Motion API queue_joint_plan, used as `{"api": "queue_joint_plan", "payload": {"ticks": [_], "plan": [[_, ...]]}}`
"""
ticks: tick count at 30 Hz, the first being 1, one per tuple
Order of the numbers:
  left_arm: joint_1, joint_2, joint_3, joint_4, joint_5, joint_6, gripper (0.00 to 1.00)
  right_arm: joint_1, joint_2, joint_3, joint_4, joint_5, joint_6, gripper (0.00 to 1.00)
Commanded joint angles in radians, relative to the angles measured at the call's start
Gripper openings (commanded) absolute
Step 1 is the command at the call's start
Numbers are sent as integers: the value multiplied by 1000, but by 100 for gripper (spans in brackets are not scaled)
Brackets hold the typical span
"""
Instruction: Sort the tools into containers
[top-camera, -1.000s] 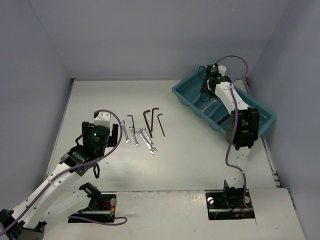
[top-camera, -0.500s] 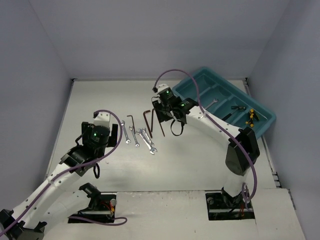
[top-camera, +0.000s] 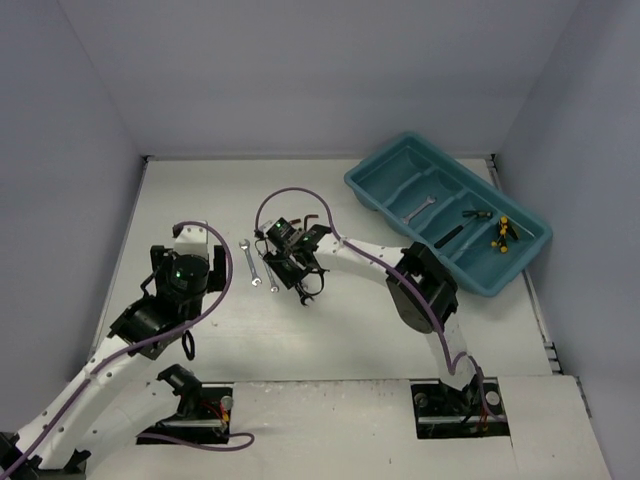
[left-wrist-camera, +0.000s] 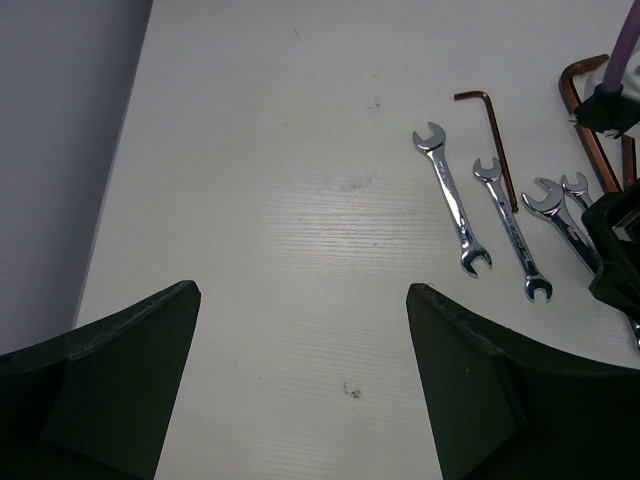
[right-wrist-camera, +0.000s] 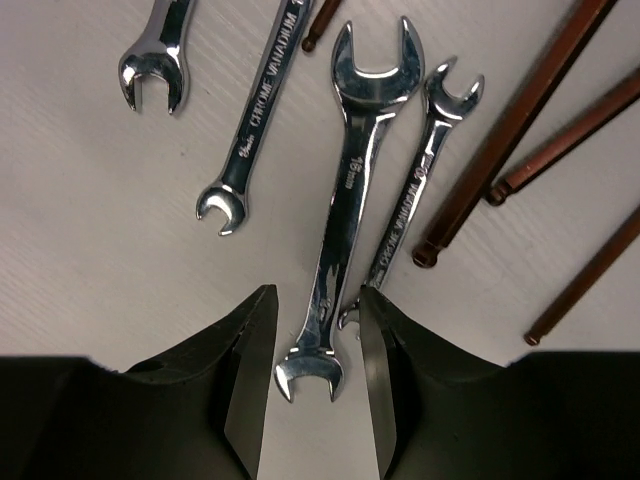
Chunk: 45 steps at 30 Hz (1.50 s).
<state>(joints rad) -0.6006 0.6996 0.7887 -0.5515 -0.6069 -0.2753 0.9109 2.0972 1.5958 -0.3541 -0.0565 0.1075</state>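
Observation:
The teal tray (top-camera: 392, 170) stands at the back right and holds a silver wrench (top-camera: 418, 210), a thin black tool (top-camera: 453, 233) and a yellow-and-black tool (top-camera: 502, 232). Several silver wrenches and dark hex keys (top-camera: 315, 222) lie mid-table. My right gripper (top-camera: 300, 283) is low over them; in the right wrist view it (right-wrist-camera: 315, 340) is open, with its jaws on either side of the near end of the largest wrench (right-wrist-camera: 350, 190), with gaps on both sides. My left gripper (top-camera: 188, 262) is open and empty (left-wrist-camera: 302, 295) over bare table, left of the wrenches (left-wrist-camera: 452, 195).
Beside the largest wrench lie a smaller wrench (right-wrist-camera: 415, 190) on the right, another (right-wrist-camera: 260, 110) on the left, and brown hex keys (right-wrist-camera: 520, 110) further right. Grey walls close in the table on three sides. The tray lies near the right wall.
My right arm has swung from over the tray down to the wrenches mid-table. My left gripper has drawn back a little to the left.

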Motion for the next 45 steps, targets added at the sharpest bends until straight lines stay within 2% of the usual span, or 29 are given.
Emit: {"api": "queue_joint_plan", "payload": {"ticks": [1,10,19,24,27,29,36,45], "plan": [[4,-18,15,12,-48,-22,81,5,39,88,14,-5,-17,35],[5,-19,15,8,-51,-24,81,5,116,136,12,14,-19,34],[5,-20,14,10,-58,-22,81,16,97,35,-29,52,56,28],[5,-17,15,10,-65,-21,81,28,94,-3,-133,118,73,15],[5,-12,15,10,-67,-21,81,31,101,6,-205,124,75,3],[4,-11,15,10,-70,-20,81,31,98,6,-243,134,78,0],[5,-9,17,9,-73,-18,81,31,41,-63,-344,117,77,0],[5,-11,14,9,-70,-18,81,31,12,-118,-378,45,56,11]]}}
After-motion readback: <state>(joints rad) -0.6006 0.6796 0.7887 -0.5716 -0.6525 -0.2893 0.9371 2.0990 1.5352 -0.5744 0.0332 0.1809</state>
